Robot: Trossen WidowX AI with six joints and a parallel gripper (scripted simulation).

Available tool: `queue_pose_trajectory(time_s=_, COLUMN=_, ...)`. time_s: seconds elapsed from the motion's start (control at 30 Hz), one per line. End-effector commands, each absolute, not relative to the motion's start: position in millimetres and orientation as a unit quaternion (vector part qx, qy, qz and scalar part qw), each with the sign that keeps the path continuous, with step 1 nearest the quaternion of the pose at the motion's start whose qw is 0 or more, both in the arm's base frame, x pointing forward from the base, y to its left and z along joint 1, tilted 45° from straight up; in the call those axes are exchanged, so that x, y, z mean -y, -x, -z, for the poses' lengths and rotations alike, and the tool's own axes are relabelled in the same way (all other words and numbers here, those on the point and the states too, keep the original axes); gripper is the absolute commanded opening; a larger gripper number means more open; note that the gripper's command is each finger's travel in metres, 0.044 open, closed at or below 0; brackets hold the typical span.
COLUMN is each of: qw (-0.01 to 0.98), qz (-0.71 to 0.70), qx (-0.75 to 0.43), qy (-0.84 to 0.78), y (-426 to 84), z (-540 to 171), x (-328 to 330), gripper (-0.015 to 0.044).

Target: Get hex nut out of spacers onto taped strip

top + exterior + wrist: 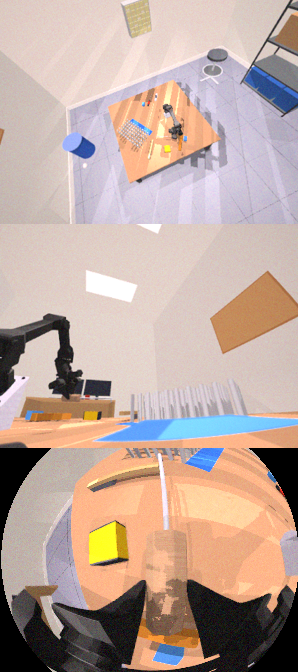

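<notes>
My gripper (174,135) (68,392) (166,584) is shut on the wooden handle (72,397) (166,555) of a tool, above the table. The tool's thin pale rod (162,137) (100,399) (162,493) points away from the fingers, toward the spacer side. The metal spacers (133,134) (190,401) stand in rows, apart from the gripper. The blue taped strip (141,127) (211,428) (205,459) lies along one side of them. In the wrist view the rod's far end overlaps the spacer edge; whether it touches cannot be told. The hex nut cannot be made out.
A yellow block (167,148) (91,415) (104,545), an orange bar (180,144) (49,416) and a blue block (185,139) (169,654) lie near the gripper. A long pale wooden stick (150,149) (130,474) lies between the yellow block and the spacers.
</notes>
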State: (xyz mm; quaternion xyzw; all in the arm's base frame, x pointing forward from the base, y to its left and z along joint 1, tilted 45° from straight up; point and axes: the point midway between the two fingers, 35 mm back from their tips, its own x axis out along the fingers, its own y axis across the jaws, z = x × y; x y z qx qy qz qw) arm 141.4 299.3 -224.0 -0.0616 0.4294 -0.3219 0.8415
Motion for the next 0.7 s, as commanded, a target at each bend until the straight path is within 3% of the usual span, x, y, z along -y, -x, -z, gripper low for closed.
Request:
queue_pose_trajectory(time_s=0.0, qw=0.843, qz=0.319, qx=-0.428, qy=0.063, y=-142.4, z=226.2, x=-297.2, gripper=0.0)
queue_pose_trajectory(time_s=0.67, qw=0.843, qz=0.319, qx=-0.428, qy=0.063, y=-141.4, z=239.0, x=-284.5, gripper=0.0)
